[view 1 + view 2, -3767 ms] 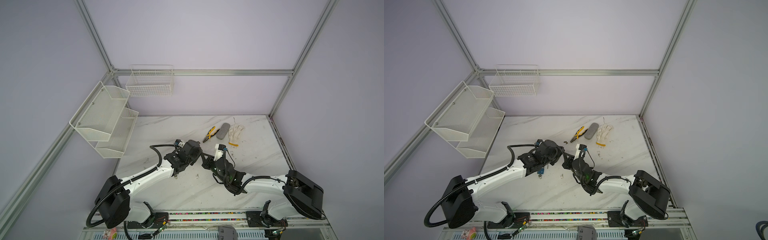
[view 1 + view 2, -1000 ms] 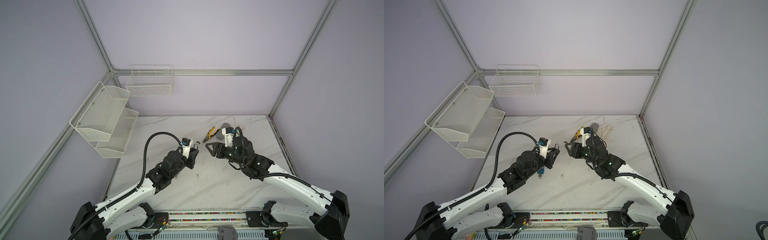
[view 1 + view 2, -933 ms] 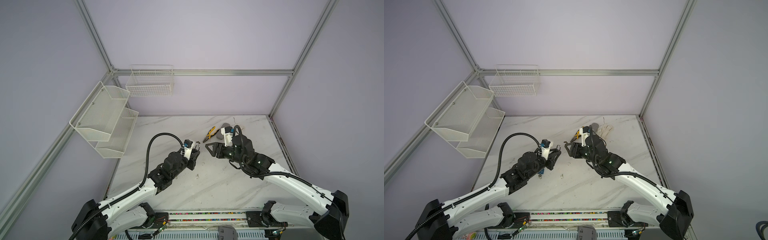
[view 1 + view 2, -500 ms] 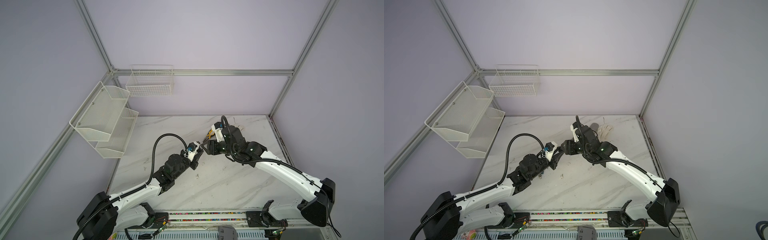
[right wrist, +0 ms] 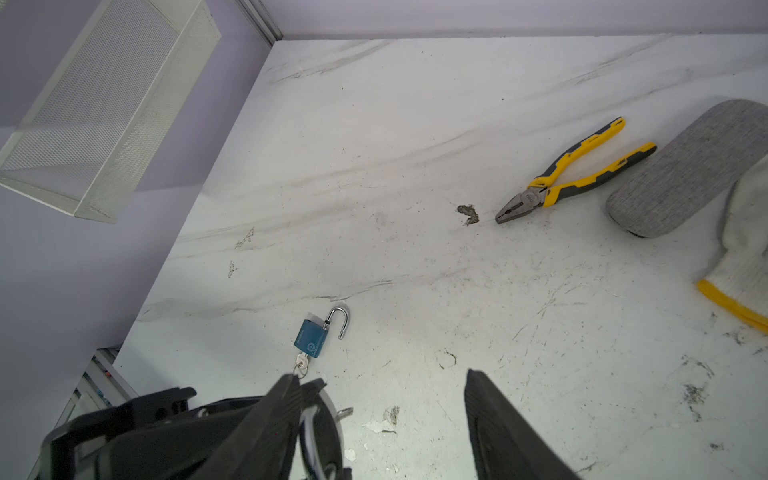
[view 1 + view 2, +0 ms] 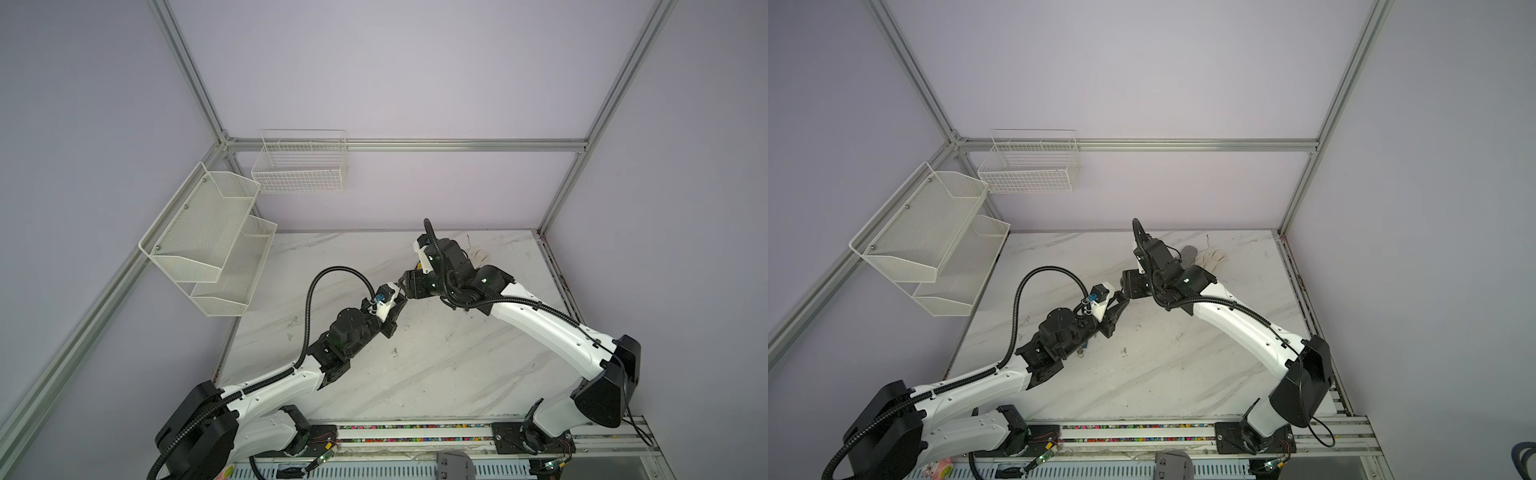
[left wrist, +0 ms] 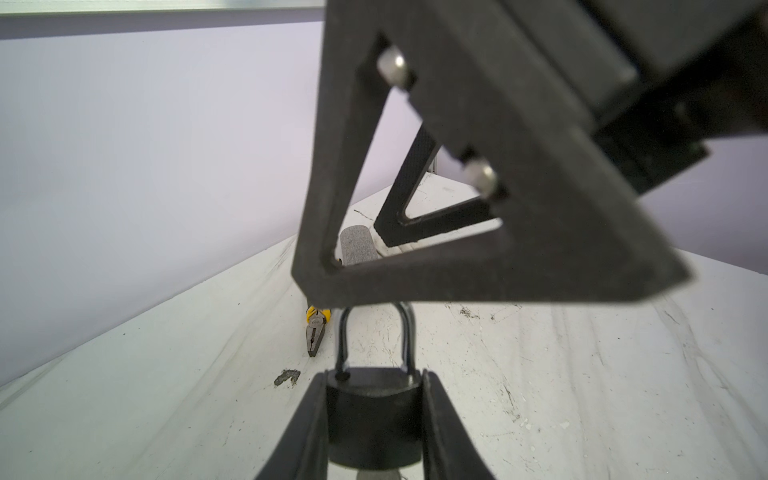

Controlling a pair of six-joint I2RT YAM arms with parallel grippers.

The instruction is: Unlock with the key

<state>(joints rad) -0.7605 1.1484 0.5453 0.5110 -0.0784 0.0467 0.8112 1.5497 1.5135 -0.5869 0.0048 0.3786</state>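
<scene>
Holds the dark padlock (image 7: 374, 415) by its body between the narrowed fingers of the left end effector (image 7: 374, 376), above the tabletop (image 5: 374, 145) near its middle, shackle pointing away from the wrist and looking closed. Shows a pale sliver (image 7: 378, 476) under that body, possibly a key, too blurred to tell. Spreads the right end effector (image 5: 380, 374) wide just beyond, gripping nothing, one dark finger (image 7: 498, 286) right at the shackle's top. Lower down, on the tabletop, has a blue padlock (image 5: 311, 337) lying flat, shackle swung open, a key (image 5: 301, 368) in its base. Farther back, lines up yellow-handled pliers (image 5: 573, 174), a grey case (image 5: 690, 166) and a white glove (image 5: 744, 249) close together.
</scene>
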